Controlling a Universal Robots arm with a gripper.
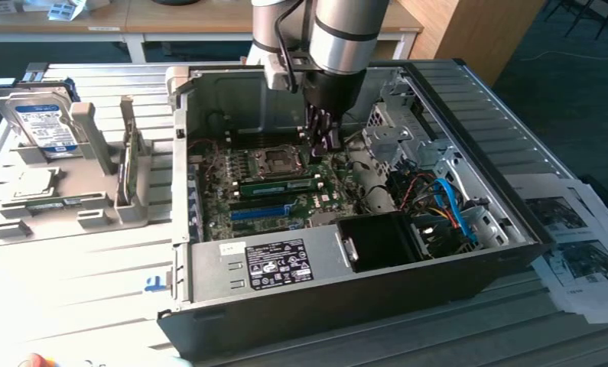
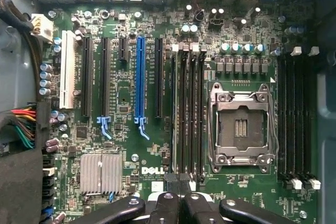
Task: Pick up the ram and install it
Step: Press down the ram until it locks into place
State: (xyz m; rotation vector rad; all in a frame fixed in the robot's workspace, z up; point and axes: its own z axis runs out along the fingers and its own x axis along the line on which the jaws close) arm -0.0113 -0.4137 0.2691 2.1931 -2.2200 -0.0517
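The ram (image 1: 278, 186), a long green stick with a white sticker, stands on edge in a slot of the motherboard (image 1: 245, 200) inside the open computer case. My gripper (image 1: 324, 144) hangs above the end of the ram towards the exterior view's right, its dark fingers pressed together with nothing between them. In the wrist view the shut gripper (image 2: 181, 183) sits over one end of the black memory slots (image 2: 188, 114), beside the empty processor socket (image 2: 241, 127). Whether the fingertips touch the ram I cannot tell.
The case walls (image 1: 334, 267) enclose the board, with a drive cage and blue cables (image 1: 455, 208) at the exterior view's right. A grey holder (image 1: 99, 206) at the left carries a hard drive (image 1: 44, 122) and a square processor (image 1: 30, 182). Printed sheets (image 1: 579, 245) lie at the right.
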